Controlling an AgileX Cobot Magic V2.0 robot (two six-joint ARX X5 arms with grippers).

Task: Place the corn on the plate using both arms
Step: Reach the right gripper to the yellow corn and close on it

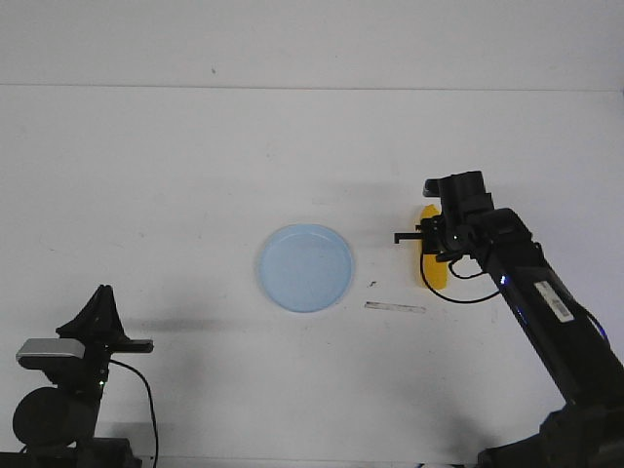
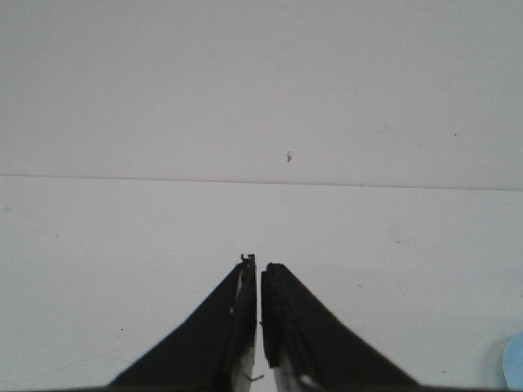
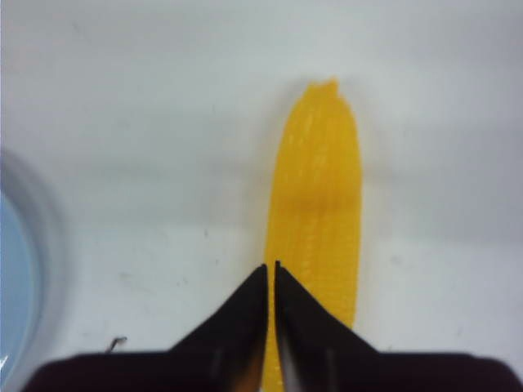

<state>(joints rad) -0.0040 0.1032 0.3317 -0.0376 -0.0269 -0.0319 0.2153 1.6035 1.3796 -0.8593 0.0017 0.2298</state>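
Black pointed left gripper [image 2: 259, 282] sits closed, low at the table's near-left; right gripper [image 3: 271, 282], fingers together, hovers over the bright yellow tapered ridged corn cob [image 3: 319, 220] lying right of the pale-blue round plate [image 1: 305, 267]

From my remote seat, the white counter [image 1: 195, 175] looks like a smooth matt laminate, with faint scuffs and specks that show up best in the wrist views. The round pale-blue plate [image 1: 305, 267] reads as smooth plastic or glazed ware, can't tell which, with a soft sheen and a lighter rim. The long bright-yellow corn cob [image 3: 319, 212] looks like moulded plastic: rows of tiny bumpy kernels, slightly waxy gloss. The right tool [image 3: 271, 278] has dull matt black fingers, plastic by the look of it. Same for the left tool [image 2: 259, 278], though its inner edges are scratched down to something pale.
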